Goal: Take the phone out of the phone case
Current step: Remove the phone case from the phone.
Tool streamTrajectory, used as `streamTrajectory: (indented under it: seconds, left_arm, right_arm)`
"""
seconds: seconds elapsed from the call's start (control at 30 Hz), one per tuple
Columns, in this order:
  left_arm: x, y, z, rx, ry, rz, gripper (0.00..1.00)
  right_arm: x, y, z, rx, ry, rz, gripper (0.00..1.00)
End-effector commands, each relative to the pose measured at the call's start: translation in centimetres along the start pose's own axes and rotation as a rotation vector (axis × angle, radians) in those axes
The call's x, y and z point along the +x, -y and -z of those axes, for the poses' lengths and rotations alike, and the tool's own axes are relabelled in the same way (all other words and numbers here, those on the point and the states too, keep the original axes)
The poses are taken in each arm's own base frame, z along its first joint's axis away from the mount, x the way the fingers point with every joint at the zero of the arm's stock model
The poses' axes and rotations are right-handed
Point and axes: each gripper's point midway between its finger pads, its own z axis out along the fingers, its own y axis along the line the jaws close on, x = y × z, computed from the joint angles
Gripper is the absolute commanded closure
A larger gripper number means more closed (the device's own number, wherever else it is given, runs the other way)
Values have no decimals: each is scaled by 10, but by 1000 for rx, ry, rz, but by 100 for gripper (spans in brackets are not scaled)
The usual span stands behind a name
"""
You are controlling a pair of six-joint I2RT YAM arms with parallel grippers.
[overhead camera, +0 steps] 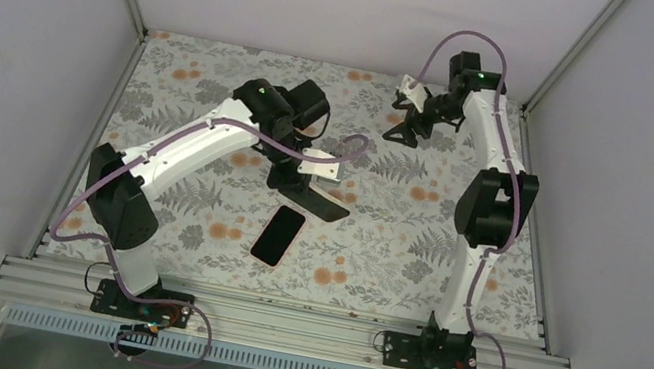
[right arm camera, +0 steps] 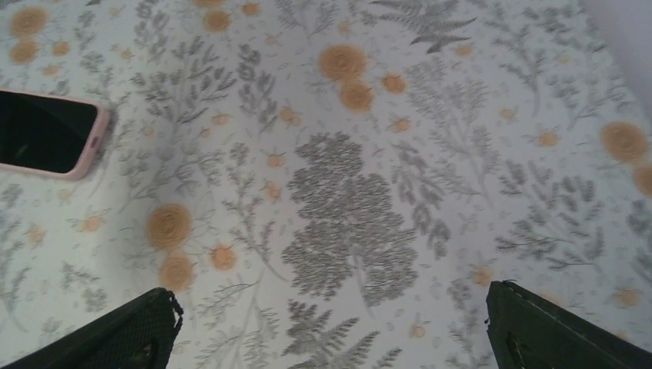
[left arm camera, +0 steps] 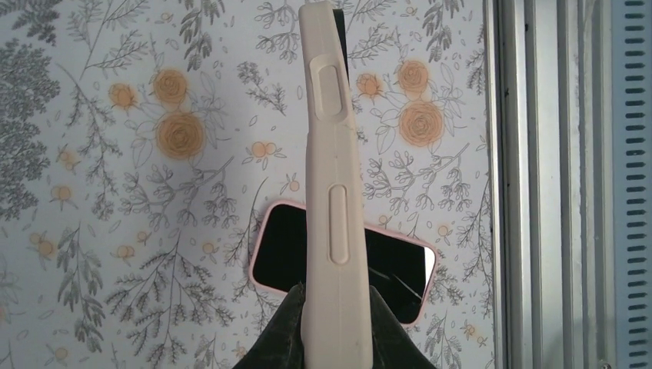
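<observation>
Above the phone (overhead camera: 278,235), arm (overhead camera: 199,137) outstretched — left pincer (left arm camera: 337,338) clamping case (left arm camera: 332,192).

Arms: left arm (overhead camera: 199,137), right arm (overhead camera: 488,122), white link shells, black joint housings, mauve cable (overhead camera: 450,37) looped alongside, green LED (overhead camera: 264,87) on each; right gripper (right arm camera: 330,292) fingers (right arm camera: 131,334) matte black

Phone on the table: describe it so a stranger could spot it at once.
On the flowered table, look near the front edge, about midway across. The phone lies flat there; its black screen and pink rim distinguish it from the pale case the left gripper holds.
</observation>
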Motion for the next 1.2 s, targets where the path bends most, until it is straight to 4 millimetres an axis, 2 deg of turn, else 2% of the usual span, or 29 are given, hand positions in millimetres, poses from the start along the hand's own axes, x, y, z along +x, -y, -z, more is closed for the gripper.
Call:
streamTrajectory:
  seconds: [0.0,0.07,0.17,0.27,0.33,0.67,0.9,1.17]
  left_arm:
    - [-14,-13,20,-69,68,-28,98]
    - [-20,-22,25,-105,93,-29,98]
    - [-25,-29,31,-131,120,-35,98]
    - [-24,-31,29,-125,119,-33,98]
    - [-23,-32,27,-117,119,-31,98]
    - [-23,-35,28,-117,129,-30,98]
    - [-17,-45,25,-126,131,-6,98]
    - [-16,-51,26,-129,139,1,98]
  right_arm:
    - [-17,-45,7,-79,27,53,3]
    - [-7,-82,1,-137,6,77,2]
    - [-9,-120,1,-153,16,108,2]
    - [-7,-143,-7,-181,21,103,3]
    - [-7,-151,-12,-189,21,97,4]
    - [-16,-150,-15,-193,58,87,8]
    - [-20,-163,-13,-246,83,102,8]
    - [-25,-158,-12,-242,95,101,9]
